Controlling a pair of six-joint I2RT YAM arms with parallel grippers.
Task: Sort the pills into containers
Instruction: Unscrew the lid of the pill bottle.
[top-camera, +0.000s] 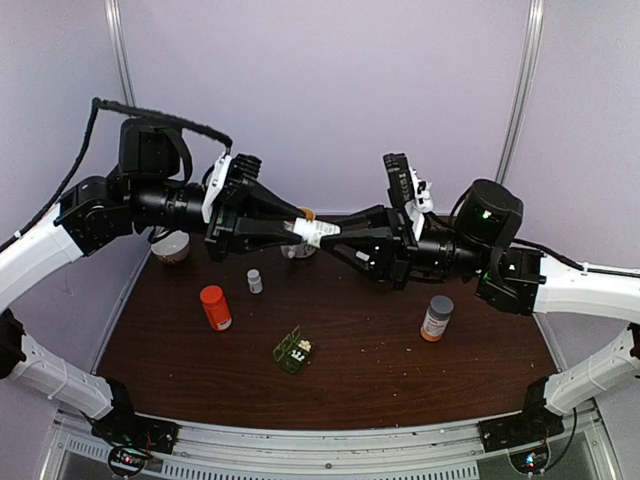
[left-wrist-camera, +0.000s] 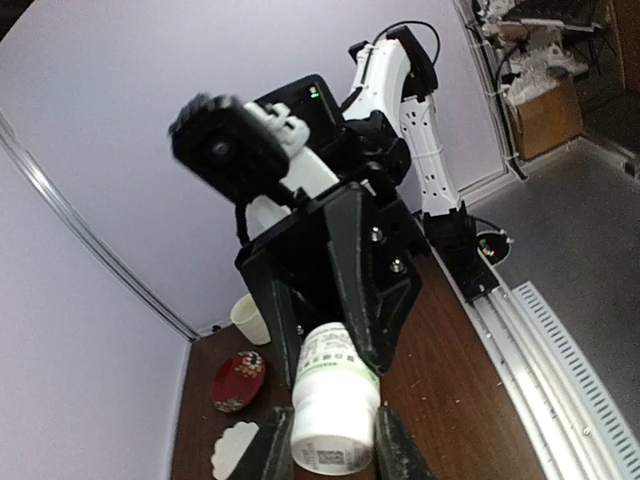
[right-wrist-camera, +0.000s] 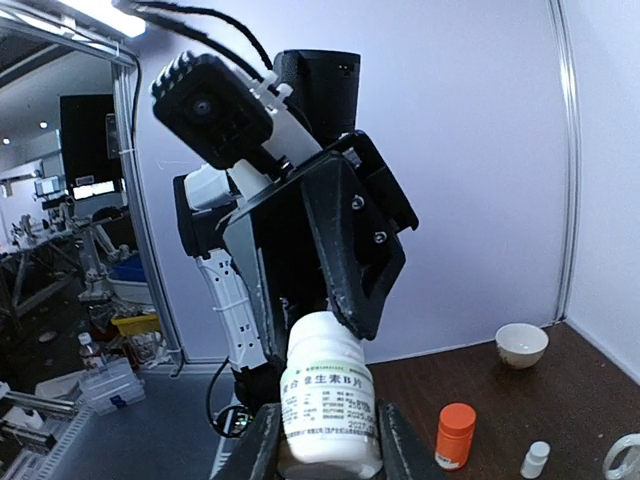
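A white pill bottle (top-camera: 316, 231) with a green-edged label hangs in mid-air over the back of the table, held from both ends. My left gripper (top-camera: 303, 222) is shut on its white end (left-wrist-camera: 335, 430). My right gripper (top-camera: 331, 233) is shut on the labelled body (right-wrist-camera: 328, 400). The dark green pill box (top-camera: 291, 351) lies with its lid open on the table below, with small white bits in one end. Neither gripper is near it.
An orange bottle (top-camera: 215, 307) and a tiny white bottle (top-camera: 254, 281) stand left of the box. A grey-capped brown bottle (top-camera: 436, 318) stands at the right. A bowl (top-camera: 171, 246), a cup (left-wrist-camera: 251, 320), a red dish (left-wrist-camera: 239, 381) and a white scalloped dish (left-wrist-camera: 237, 447) sit along the back.
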